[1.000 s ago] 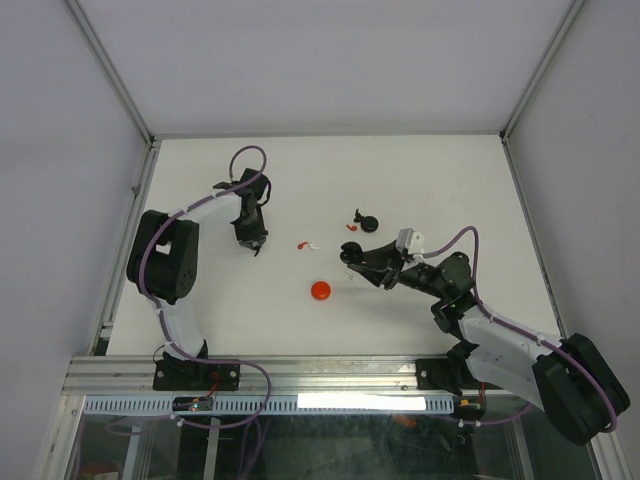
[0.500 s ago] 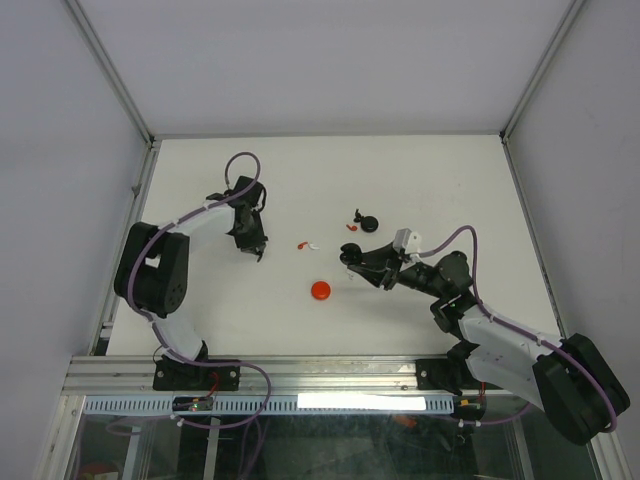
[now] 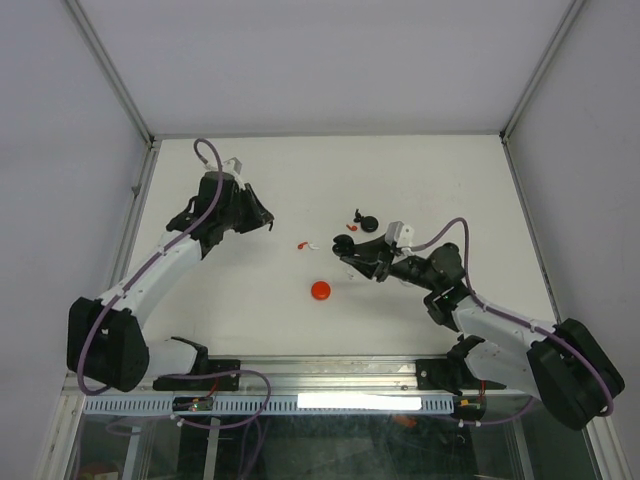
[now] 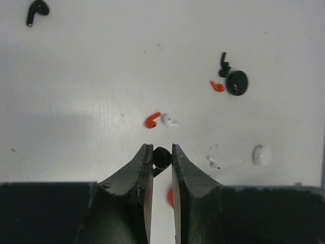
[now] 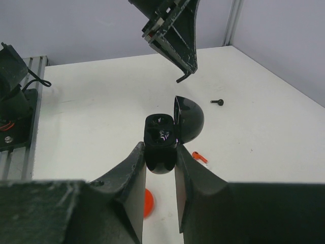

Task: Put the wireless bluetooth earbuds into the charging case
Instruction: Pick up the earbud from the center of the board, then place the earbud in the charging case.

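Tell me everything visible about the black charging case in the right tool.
The glossy black plastic charging case is a small rounded shell, clamped by the right tool above the white table. Its hinged lid stands open, tipped back. The inner wells look empty, though glare hides detail.

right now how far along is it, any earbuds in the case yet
Done: the right gripper holds the black charging case, lid open, slots apparently empty. In hand: the left gripper pinches a small black earbud, apart from the case. Left: seating it, then the loose buds, like the red earbud and white earbud.
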You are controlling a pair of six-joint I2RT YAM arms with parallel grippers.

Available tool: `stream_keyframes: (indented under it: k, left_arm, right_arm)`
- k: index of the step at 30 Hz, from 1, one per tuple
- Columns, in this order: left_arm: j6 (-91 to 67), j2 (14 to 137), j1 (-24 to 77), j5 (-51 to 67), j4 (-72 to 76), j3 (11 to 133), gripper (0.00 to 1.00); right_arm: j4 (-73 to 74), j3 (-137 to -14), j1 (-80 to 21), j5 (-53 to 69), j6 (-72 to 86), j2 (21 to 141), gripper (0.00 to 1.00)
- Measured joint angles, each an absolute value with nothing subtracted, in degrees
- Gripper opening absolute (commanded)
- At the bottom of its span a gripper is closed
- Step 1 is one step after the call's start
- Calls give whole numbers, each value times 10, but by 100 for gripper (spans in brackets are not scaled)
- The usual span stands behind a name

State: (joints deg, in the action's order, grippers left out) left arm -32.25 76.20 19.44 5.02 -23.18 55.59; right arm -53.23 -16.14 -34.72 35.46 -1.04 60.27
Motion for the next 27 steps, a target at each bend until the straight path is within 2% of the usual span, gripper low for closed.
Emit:
stream_keyframes:
  k: [7,27]
  left_arm:
    - [-348,670,228,91,-133,515,2]
    - [-413,560,361,74,96,426,2]
  right_arm:
    - [-583,-183,-379,305,-17,659,0]
    - [-823,-194,-422,178,-30,807,0]
